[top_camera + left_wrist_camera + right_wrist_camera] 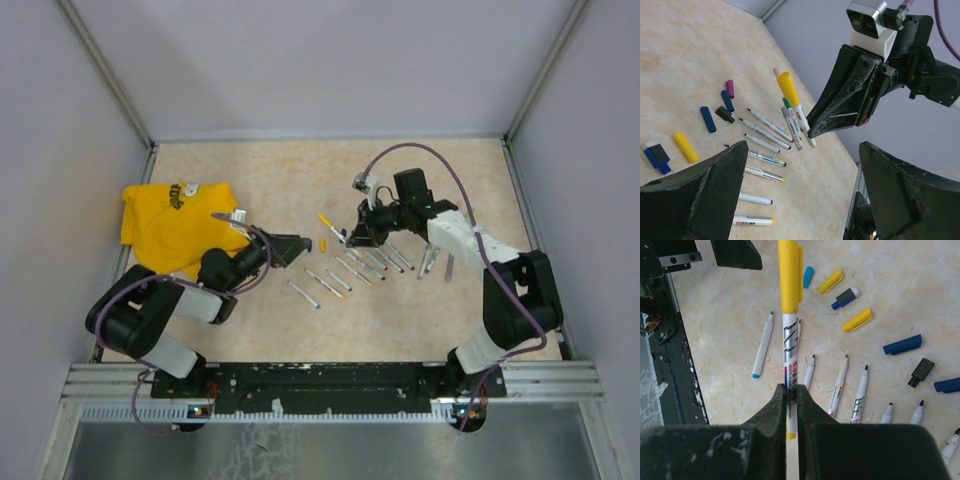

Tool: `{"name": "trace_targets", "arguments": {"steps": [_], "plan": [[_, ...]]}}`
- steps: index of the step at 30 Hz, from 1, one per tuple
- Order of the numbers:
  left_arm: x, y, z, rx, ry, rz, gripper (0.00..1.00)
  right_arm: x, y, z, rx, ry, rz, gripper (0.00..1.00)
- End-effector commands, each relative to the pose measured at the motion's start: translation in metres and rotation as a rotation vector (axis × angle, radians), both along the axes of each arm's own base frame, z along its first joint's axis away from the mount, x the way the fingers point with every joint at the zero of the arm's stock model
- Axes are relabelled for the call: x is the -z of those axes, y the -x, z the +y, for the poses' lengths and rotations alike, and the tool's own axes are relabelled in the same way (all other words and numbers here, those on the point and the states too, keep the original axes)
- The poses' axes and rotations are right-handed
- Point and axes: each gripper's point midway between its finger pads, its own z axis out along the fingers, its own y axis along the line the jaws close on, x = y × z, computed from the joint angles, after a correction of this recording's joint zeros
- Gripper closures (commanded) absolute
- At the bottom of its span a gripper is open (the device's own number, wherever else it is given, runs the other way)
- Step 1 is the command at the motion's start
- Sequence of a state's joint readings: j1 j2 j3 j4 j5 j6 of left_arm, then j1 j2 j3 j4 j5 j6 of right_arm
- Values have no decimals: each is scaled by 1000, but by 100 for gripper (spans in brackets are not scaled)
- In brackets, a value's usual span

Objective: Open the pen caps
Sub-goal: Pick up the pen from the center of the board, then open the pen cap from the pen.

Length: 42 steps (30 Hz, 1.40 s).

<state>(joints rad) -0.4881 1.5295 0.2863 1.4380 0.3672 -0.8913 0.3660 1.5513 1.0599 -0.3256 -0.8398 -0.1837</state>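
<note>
While the right gripper (790, 392) is closed on the white barrel of a marker pen (790, 355), its jaws press the barrel from both sides close to the pen's rear end. The rest of the pen sticks up crosswise to the fingers. The yellow cap (790, 275) is seated on the far end of this pen and is not pulled off. The left gripper (802, 150) is spread wide and holds nothing. It faces the held pen from the left, near the yellow cap but apart from it, with no contact between jaws and cap. Removed caps lie loose on the table (250, 180) beside the held pen: two loose yellow caps (857, 320), a light-blue cap (808, 276), two dark-blue caps (902, 344), a black cap (921, 372) and, in the left wrist view, a magenta cap (730, 88). These caps lie near one another but apart. Uncapped pens (839, 385) lie in a rough row on the table below and beside the right gripper, their tips exposed. Whether the rear end of the held pen touches the table cannot be told. A yellow cloth (170, 225) lies on the table at the far left, beside the left arm, well apart from the pens.
</note>
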Motion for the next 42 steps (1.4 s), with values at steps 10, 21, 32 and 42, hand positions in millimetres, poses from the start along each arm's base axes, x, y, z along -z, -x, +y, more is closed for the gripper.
{"name": "trace_targets", "arguments": {"steps": [10,21,32,42], "plan": [[-11,-29,-17,-104,115,73,6,-20,6,13,-62,-33,-88,100],[3,-54,-39,-133,75,153,26,-17,9,17,-81,-12,-102,100],[6,-42,-54,-70,70,167,84,-12,8,19,-75,31,-132,100],[-6,-19,-48,-16,99,98,100,-14,15,21,-119,14,-131,72]]}}
